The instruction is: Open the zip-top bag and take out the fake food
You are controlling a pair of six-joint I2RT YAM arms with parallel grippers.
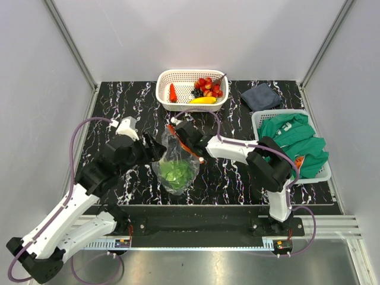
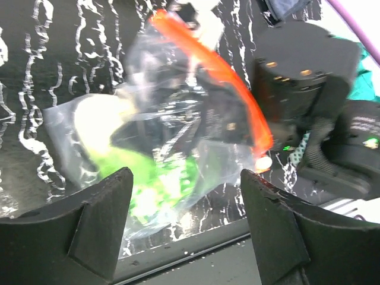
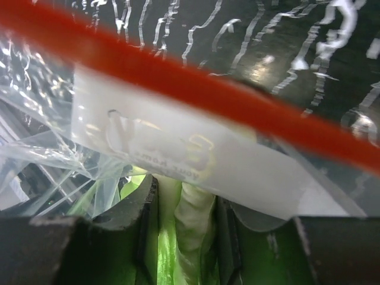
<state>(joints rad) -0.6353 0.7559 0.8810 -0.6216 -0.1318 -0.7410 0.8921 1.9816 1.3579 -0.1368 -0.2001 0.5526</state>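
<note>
One zip-top bag (image 1: 173, 153) stands in the middle of the table (image 1: 119, 107), between the two grippers. The left gripper (image 2: 187, 184) is spread wide just beside it. The right gripper (image 3: 187, 202) grips the lettuce in the bag, past its orange top. One lettuce (image 1: 176, 172) is inside. The other fake food (image 1: 205, 89) lies in the white basket (image 1: 191, 72) at the back edge. There is open table to the left.

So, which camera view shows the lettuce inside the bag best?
Top external: the whole lettuce shows green through the clear zip-top bag. Left wrist gives it blurred behind plastic. Right wrist shows only a pale leaf between the fingers of the right gripper.
</note>
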